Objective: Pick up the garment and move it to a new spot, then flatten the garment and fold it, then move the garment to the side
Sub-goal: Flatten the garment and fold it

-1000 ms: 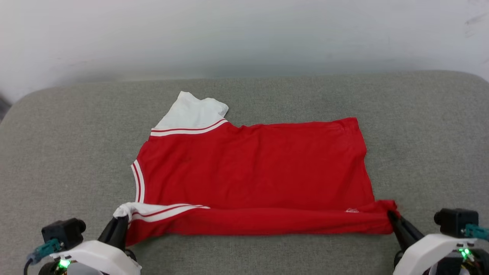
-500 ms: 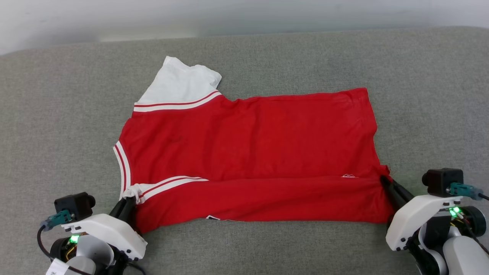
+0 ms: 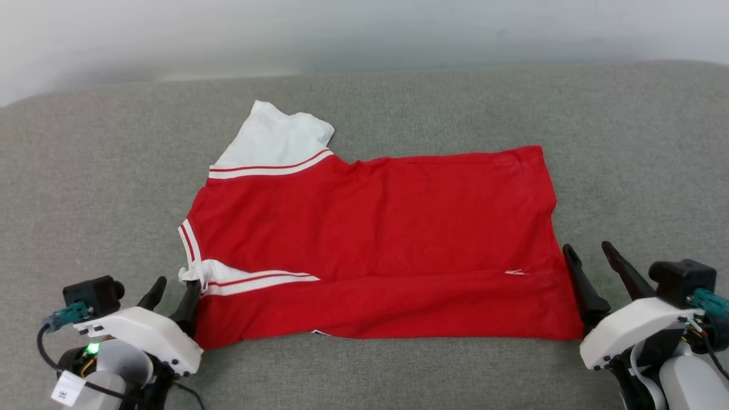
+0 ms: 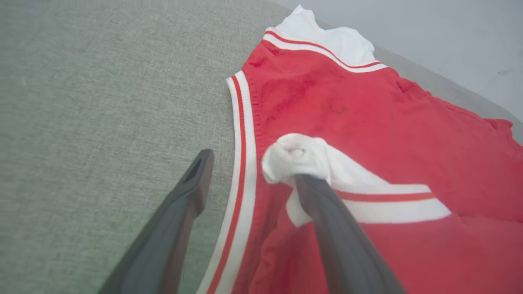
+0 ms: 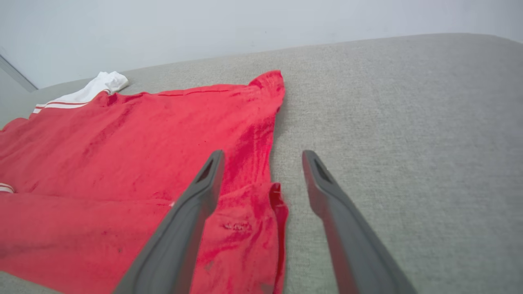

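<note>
With fingers spread, the left gripper [image 3: 177, 283] and right gripper [image 3: 586, 247] should back off gently, lest the bunched white sleeve [image 4: 292, 157] snag and spoil the red jersey [image 3: 370, 239]'s fold.

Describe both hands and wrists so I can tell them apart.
Left hand and right hand: two long, tapering dark grey fingers on a white plastic shell, each carrying a black camera block with a teal connector. The left wrist also shows a green light and a white tag.
</note>
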### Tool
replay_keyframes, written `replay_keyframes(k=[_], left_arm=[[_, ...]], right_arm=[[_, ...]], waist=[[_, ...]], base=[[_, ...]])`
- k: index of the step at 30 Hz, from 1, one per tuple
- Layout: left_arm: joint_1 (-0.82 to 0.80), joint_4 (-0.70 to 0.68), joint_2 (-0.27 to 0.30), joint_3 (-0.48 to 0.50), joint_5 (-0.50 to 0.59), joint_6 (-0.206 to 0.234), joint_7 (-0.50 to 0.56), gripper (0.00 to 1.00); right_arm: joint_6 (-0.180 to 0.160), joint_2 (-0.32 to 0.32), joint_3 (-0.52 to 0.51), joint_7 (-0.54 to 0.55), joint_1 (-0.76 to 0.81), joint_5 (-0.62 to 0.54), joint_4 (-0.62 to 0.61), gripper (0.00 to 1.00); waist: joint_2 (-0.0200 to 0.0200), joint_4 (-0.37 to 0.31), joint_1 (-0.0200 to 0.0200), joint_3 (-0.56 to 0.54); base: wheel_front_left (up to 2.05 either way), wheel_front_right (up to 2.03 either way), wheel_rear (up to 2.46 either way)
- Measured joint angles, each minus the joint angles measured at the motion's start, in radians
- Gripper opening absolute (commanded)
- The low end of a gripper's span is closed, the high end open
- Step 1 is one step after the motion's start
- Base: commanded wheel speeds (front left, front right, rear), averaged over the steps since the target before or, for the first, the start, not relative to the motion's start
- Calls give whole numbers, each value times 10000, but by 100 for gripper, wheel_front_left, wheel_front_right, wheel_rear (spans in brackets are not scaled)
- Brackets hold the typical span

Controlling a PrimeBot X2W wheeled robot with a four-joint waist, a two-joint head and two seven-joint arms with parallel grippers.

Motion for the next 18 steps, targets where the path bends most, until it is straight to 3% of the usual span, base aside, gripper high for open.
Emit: replay_keyframes(k=[6, 13, 18], left_arm=[[526, -840, 715, 257, -173, 454, 892, 100], [1350, -2788, 2079, 184, -679, 719, 3450, 100], [1827, -3937, 2748, 165, -1183, 1162, 5099, 100]], right_arm=[[0, 242, -387, 136, 746, -343, -821, 100], [0, 696, -698, 623, 1655, -654, -2071, 100], [-2, 938, -721, 955, 1978, -842, -2813, 100]], waist=[[0, 24, -1, -582], [0, -68, -2, -1039], [0, -244, -2, -1044]], base=[[0, 0, 0], [0, 0, 0], [0, 0, 0]])
